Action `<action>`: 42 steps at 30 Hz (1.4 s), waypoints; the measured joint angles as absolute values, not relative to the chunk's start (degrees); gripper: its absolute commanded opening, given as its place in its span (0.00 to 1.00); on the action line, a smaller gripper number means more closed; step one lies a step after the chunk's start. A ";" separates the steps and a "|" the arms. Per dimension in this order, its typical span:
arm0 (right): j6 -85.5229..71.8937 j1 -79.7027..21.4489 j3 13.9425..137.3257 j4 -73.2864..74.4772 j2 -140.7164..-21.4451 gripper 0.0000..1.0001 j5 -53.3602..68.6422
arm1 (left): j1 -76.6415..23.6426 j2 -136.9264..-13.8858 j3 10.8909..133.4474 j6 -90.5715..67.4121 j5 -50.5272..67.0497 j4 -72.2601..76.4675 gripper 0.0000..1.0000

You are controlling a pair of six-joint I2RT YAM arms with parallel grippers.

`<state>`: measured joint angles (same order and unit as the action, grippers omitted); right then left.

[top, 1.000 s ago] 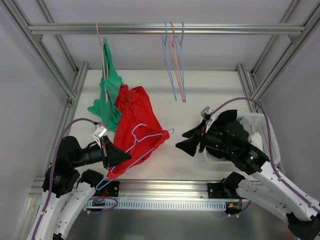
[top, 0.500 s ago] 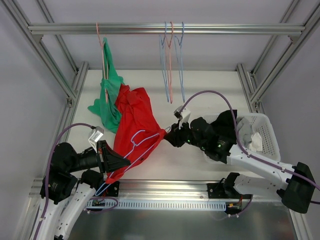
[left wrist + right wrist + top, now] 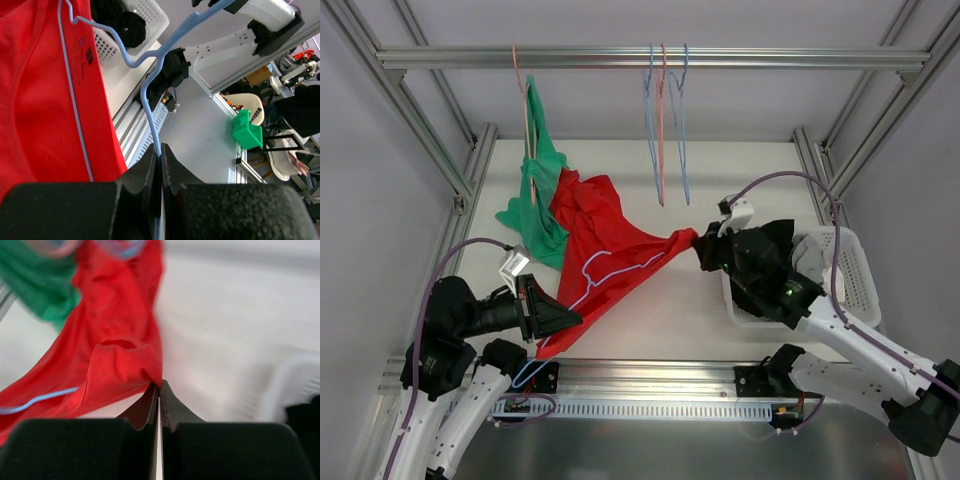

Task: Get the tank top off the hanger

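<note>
Red cloth, the tank top (image 3: 605, 250), is stretched over the left half of the white tabletop (image 3: 760, 175). It runs from the near-left corner up toward the far edge, and one corner is drawn out to a point near the middle. A pale blue hanger (image 3: 595, 270) is threaded through it, with one shoulder end sticking out toward the near edge.

The left jaws are pressed together on that hanger's wire, with red fabric (image 3: 45, 100) just beside them. The right jaws are closed tight on the pulled-out tip of the tank top (image 3: 120, 340), and no gap shows between them.

A green garment (image 3: 535, 190) hangs on a pink hanger at the far-left corner and touches the red cloth's upper edge. Three bare hangers (image 3: 665, 130) dangle from the aluminium rail (image 3: 650, 58) over the far edge. A white mesh basket (image 3: 855, 275) holding dark and pale clothes sits at the right edge, partly behind the right arm (image 3: 790, 285).

Aluminium posts and pale wall panels enclose the tabletop. Beyond its near edge the left wrist view shows a grey floor and a green bin (image 3: 247, 131), with other furniture there (too small to identify).
</note>
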<state>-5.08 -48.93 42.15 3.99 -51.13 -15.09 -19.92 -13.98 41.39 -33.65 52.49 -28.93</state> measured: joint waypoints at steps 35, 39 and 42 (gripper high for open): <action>-7.68 -48.47 57.34 26.50 -44.05 0.00 17.96 | -54.81 -58.35 48.60 -8.23 16.84 69.54 0.00; -7.94 -50.26 52.62 27.35 -48.62 0.00 11.40 | -54.81 -56.51 43.48 -6.63 11.81 70.85 0.00; -8.16 -51.62 51.68 26.87 -49.36 0.38 7.51 | -54.81 -51.57 38.04 -6.59 6.66 69.23 0.00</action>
<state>-8.16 -51.62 51.68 26.87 -49.36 7.51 -54.81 -51.57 38.04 -6.59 6.66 69.23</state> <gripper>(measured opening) 0.028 0.020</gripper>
